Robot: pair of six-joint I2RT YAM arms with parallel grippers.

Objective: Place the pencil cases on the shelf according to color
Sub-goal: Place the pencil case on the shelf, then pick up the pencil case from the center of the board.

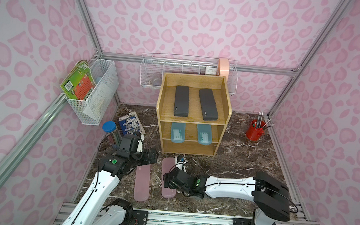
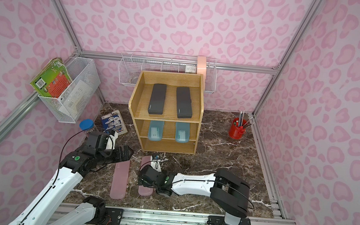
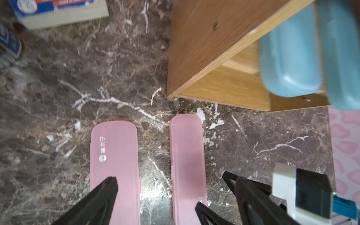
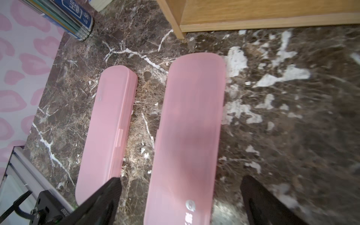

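Two pink pencil cases lie side by side on the marble in front of the shelf [image 1: 192, 122]. The left case [image 1: 142, 182] lies bare, and the right case [image 1: 168, 167] is partly under my right wrist [image 1: 176, 180]. My right gripper [image 4: 181, 179] is open, with a finger on each side of the right case's logo end and not touching it. My left gripper [image 3: 176, 177] hovers open above both cases and holds nothing. Two black cases [image 1: 181, 101] [image 1: 208, 104] lie on the top tier. Two teal cases [image 1: 177, 132] [image 1: 204, 134] lie on the middle tier.
A clear tube with a blue lid [image 1: 109, 126] and a book [image 1: 131, 123] sit left of the shelf, close to my left arm. A red pot of pencils [image 1: 255, 129] stands at the back right. White wire baskets [image 1: 96, 96] [image 1: 151, 75] hang on the walls.
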